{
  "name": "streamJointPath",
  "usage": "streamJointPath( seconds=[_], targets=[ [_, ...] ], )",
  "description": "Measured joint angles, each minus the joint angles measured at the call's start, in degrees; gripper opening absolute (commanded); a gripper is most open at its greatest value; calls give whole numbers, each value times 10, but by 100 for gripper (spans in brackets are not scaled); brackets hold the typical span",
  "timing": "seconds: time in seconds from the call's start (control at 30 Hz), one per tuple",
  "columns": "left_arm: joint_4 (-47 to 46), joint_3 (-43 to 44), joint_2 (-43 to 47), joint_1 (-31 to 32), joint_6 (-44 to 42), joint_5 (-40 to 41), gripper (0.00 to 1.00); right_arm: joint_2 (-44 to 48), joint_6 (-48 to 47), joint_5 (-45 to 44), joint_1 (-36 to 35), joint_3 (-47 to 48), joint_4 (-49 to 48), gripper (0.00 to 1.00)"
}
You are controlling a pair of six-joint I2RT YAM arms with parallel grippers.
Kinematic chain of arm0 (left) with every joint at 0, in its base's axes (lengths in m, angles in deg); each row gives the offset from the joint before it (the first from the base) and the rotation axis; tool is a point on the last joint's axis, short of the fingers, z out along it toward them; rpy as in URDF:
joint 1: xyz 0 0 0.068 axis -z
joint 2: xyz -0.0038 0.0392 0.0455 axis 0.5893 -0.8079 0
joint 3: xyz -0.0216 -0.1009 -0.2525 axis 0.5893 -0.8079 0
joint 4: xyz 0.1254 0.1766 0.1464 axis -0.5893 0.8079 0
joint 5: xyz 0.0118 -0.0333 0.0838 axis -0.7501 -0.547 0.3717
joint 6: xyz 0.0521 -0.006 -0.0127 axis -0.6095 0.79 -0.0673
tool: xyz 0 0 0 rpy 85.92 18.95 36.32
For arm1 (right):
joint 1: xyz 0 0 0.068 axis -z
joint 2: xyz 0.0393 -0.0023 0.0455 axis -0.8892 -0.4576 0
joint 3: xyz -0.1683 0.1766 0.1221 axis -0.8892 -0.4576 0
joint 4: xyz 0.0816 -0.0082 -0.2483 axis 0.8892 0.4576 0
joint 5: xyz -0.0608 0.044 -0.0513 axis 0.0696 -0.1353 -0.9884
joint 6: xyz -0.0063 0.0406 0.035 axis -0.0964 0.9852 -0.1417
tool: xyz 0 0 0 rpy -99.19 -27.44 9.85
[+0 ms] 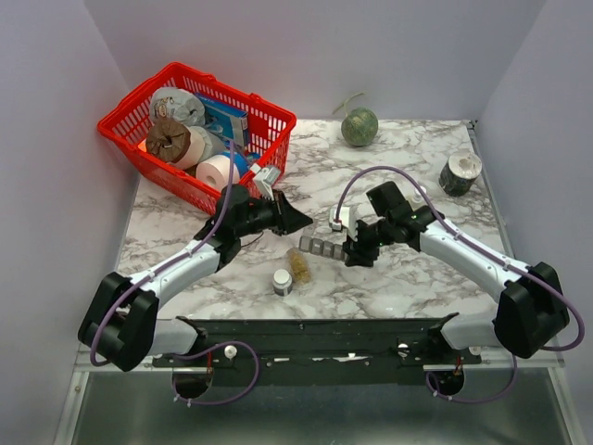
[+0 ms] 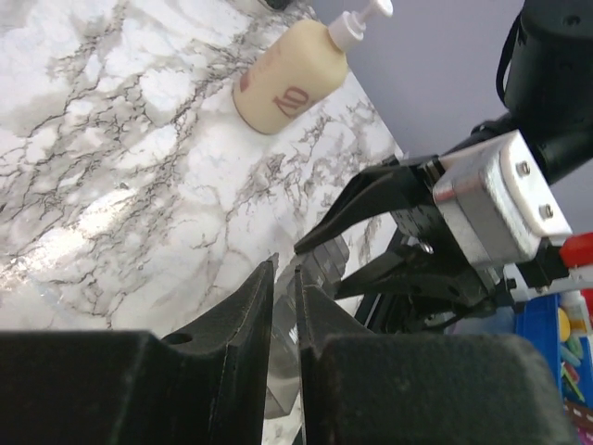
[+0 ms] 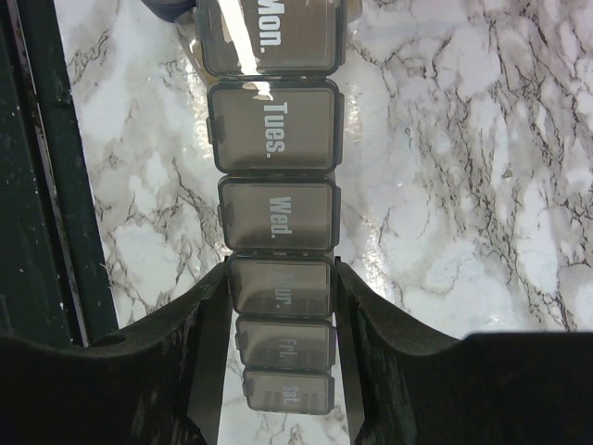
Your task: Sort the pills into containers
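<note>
The containers are a dark-grey strip of day-labelled lidded compartments [image 1: 320, 247], held up off the marble table; the lids from "Mon." to "Sat." are closed. My right gripper [image 1: 355, 248] is shut on the strip, fingers clamping both sides at the "Thur." compartment [image 3: 281, 289]. The pills show as tan pieces in a small clear vial [image 1: 298, 266] lying just in front of the strip's left end. My left gripper [image 1: 301, 221] hovers behind the vial, jaws nearly together and empty [image 2: 285, 269], pointing at the strip [image 2: 326, 261].
A small dark white-capped bottle [image 1: 283, 281] stands beside the vial. A beige nozzle bottle [image 2: 287, 83] lies behind the right gripper. A red wire basket [image 1: 139, 148] of goods sits back left. A green ball [image 1: 359, 127] and a grey roll [image 1: 460, 172] are at the back right.
</note>
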Motion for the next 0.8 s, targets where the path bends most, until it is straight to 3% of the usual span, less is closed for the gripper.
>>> streamJointPath(
  seconds=[0.4,0.53,0.8],
  targets=[
    [9,-1,-35,3,18,31,23,8,-2,-3,-5,-3,-1,33],
    [30,-1,-32,2,8,43,31,8,-2,-7,-5,-3,-1,33],
    [93,14,60,-7,-29,97,35,5,1,-16,-6,-3,-1,33]
  ],
)
